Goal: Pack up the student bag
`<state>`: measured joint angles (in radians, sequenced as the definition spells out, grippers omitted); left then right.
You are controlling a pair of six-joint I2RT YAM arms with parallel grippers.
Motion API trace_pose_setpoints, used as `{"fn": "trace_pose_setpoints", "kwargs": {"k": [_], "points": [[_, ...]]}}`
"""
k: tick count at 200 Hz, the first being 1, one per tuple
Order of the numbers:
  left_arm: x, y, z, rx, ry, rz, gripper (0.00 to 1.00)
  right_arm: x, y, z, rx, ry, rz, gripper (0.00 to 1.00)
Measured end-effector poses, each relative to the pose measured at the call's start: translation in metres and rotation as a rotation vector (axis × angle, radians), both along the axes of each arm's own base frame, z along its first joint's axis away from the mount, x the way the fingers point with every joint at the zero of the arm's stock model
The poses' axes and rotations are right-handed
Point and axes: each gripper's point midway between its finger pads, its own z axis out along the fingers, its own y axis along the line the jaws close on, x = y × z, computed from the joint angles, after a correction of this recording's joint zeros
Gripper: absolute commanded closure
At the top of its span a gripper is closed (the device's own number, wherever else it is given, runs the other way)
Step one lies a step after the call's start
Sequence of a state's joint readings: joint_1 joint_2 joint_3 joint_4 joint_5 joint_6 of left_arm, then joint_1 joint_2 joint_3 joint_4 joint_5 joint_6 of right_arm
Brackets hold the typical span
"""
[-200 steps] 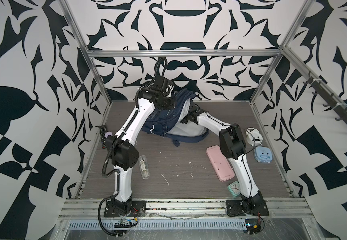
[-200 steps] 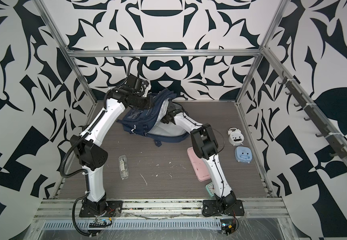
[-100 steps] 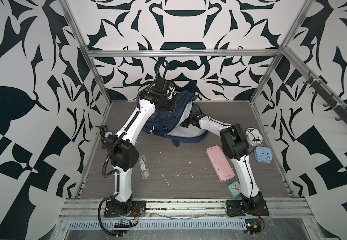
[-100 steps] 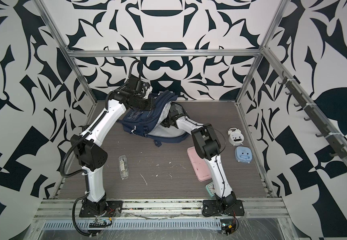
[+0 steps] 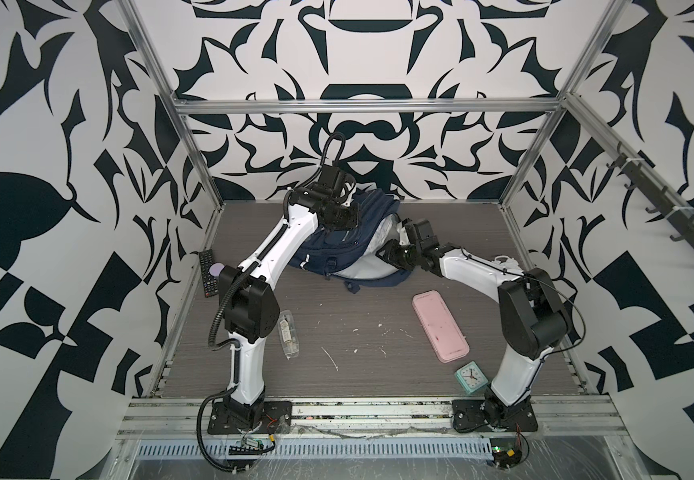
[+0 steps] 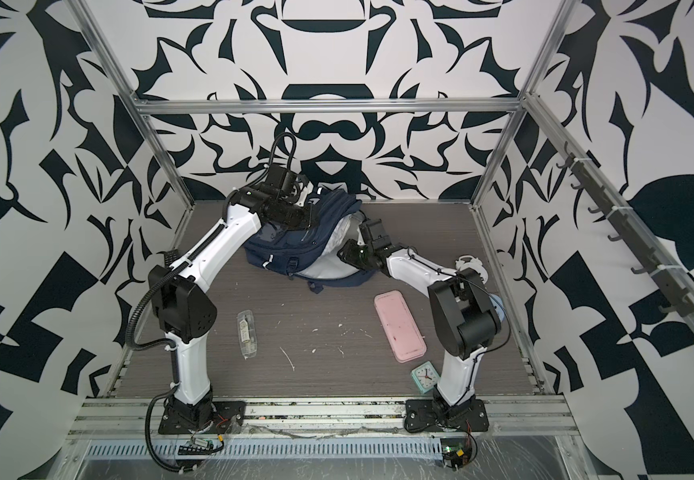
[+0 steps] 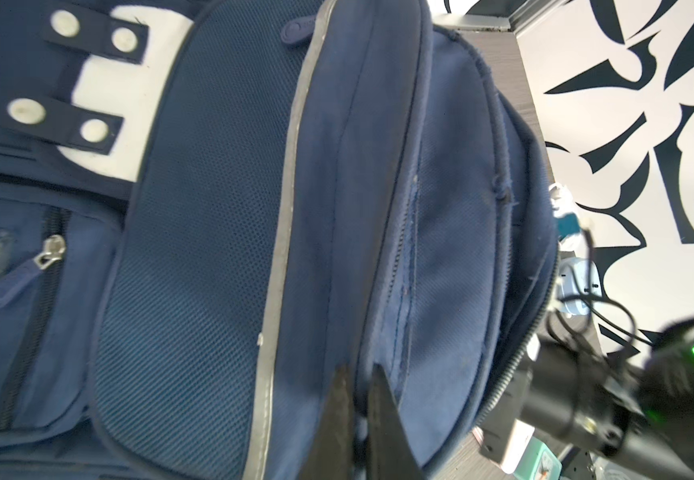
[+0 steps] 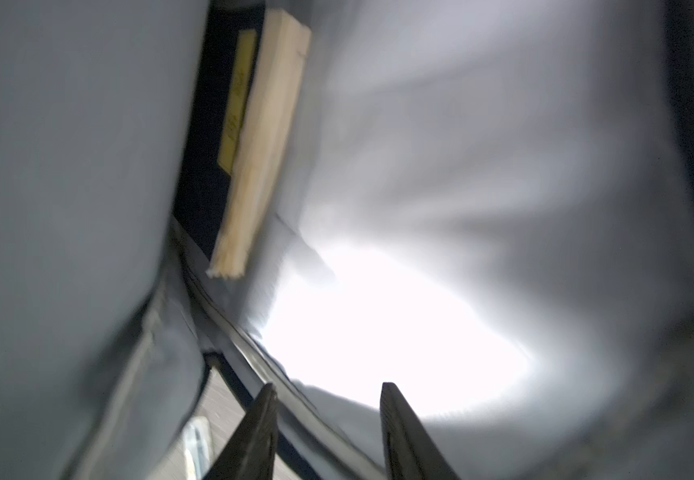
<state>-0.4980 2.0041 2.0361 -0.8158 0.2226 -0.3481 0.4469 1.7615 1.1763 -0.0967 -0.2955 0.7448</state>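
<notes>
Where the bag is: the student bag (image 5: pixel 337 245) lies on its side at the back middle of the worktop (image 5: pixel 358 345), between the two arms and close to the rear wall.
Key relation: the bag's long axis runs roughly across the worktop, and its open mouth faces the right arm's side. The right hand (image 8: pixel 328 385) is therefore the nearer one to the opening, at the rim and pointing straight in.
Left hand: the left hand (image 7: pixel 360 368) is clenched on a fold of the bag's upper navy panel, fabric pinched between its fingers. In both top views that side stands raised off the worktop, which I judge keeps the mouth agape.
Right hand: released, with the jaws parted and nothing between them that I can see, only the pale lining (image 8: pixel 461 166) ahead and the zip edge just beside one finger.
Inside: a book (image 8: pixel 254 166) with a dark cover, a yellow label and cream page edges stands against the lining, deeper in than the hand.
Bag's look: soft navy cloth, slumped and creased; a grey reflective strip (image 7: pixel 283 208), a white patch (image 7: pixel 129 95) crossed by dark tabs and a zipped front pocket.
Left to pack, by my judgement: a pink case (image 5: pixel 440 328) and a small clock (image 5: pixel 471 376) lie on the worktop, nearer the right arm's base.
</notes>
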Motion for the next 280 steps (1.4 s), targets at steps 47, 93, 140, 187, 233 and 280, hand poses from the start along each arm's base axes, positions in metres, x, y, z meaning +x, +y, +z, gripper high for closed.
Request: {"fn": "trace_pose_setpoints", "kwargs": {"k": [47,93,140,187,233,280], "points": [[-0.010,-0.028,-0.026,0.037,0.025,-0.044,1.00,-0.043,-0.038,0.011,-0.132,-0.025,0.002,0.56],[-0.026,-0.064,-0.080,0.087,0.101,-0.102,0.93,-0.055,-0.052,0.031,-0.183,-0.084,0.011,0.53],[-0.038,-0.067,-0.106,0.098,0.143,-0.117,0.61,-0.068,-0.050,0.024,-0.222,-0.069,0.048,0.51],[-0.047,-0.008,-0.091,0.063,0.138,-0.012,0.42,-0.080,-0.029,0.015,-0.242,-0.061,0.119,0.52],[-0.063,0.061,-0.090,0.009,0.137,0.148,0.42,-0.086,-0.002,-0.024,-0.278,0.013,0.197,0.57],[-0.088,0.105,-0.155,0.005,0.291,0.276,0.37,-0.090,0.019,-0.039,-0.283,0.041,0.245,0.59]]}}
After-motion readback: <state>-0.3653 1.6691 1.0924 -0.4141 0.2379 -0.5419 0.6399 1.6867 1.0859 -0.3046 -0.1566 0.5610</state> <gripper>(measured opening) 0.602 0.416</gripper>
